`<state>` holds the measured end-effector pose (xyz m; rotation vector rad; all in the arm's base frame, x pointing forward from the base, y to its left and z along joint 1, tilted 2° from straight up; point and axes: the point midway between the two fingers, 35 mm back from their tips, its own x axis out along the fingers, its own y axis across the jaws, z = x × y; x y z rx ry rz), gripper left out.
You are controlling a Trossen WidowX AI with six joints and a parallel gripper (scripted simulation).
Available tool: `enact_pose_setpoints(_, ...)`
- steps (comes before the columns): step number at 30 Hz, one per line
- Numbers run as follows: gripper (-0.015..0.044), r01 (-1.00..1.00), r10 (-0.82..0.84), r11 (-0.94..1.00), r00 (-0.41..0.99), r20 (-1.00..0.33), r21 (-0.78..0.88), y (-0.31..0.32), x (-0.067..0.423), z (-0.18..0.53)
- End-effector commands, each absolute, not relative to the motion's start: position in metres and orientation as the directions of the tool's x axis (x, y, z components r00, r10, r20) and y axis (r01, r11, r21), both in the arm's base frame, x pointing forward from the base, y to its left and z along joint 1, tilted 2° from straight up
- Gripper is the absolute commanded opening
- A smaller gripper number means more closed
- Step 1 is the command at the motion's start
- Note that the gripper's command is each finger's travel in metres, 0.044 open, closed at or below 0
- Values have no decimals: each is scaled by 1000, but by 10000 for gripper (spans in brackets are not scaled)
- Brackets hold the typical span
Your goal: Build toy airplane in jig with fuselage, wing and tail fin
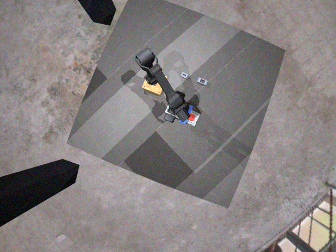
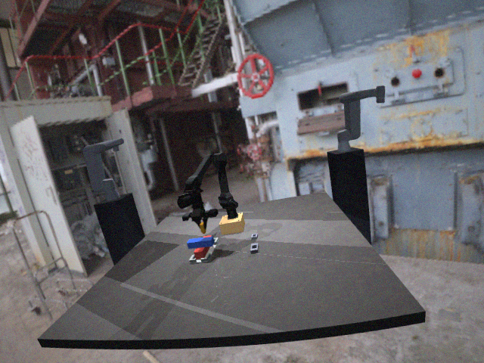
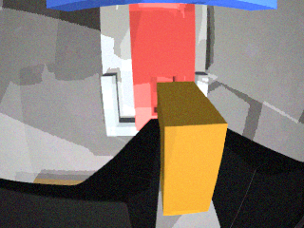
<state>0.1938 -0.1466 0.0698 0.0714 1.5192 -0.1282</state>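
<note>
Step now looks like the tail fin: pincer (image 2: 202, 223) (image 3: 177, 125) is closed on the yellow tail fin (image 2: 203, 228) (image 3: 194, 166), held above the tail end of the red fuselage (image 1: 191, 117) (image 2: 200, 252) (image 3: 162, 43). Fin looks clear of the fuselage in the ext. view, so not seated.

To do it well: get the fin's tab right over the tail socket first, then go straight down, slow. In the wrist view the fin sits a bit to the right of the fuselage's midline & hides most of the socket, so prob. needs a small sideways fix; can't tell exactly how much. Keep fin upright & square to the fuselage's length. If it catches on the socket rim, back off a touch & re-centre, don't push: force could tip the fuselage or twist the fin in the grip. Once it's down on the fuselage, open gently, lift straight up, keep away from the blue wing (image 1: 190, 108) (image 2: 200, 242) (image 3: 161, 4).

Containers: white jig cradle (image 1: 195, 122) (image 2: 193, 259) (image 3: 110, 106) on the surface (image 1: 217, 176) (image 2: 249, 296) w/ fuselage in it, approx. flat; wing lies across the fuselage top, looks seated but tab's hidden. Two grey open-centred holders, small (image 1: 184, 77) (image 2: 254, 238) & larger (image 1: 199, 82) (image 2: 254, 251), stand apart from the cradle w/ no part in them.
</note>
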Motion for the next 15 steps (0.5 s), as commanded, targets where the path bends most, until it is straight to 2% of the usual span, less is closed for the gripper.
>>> enact_pose_setpoints(1,65,124,-36,992,33,-999,-31,-147,192,62)
enact_pose_setpoints(15,65,124,-36,992,33,-999,-31,-147,193,39)
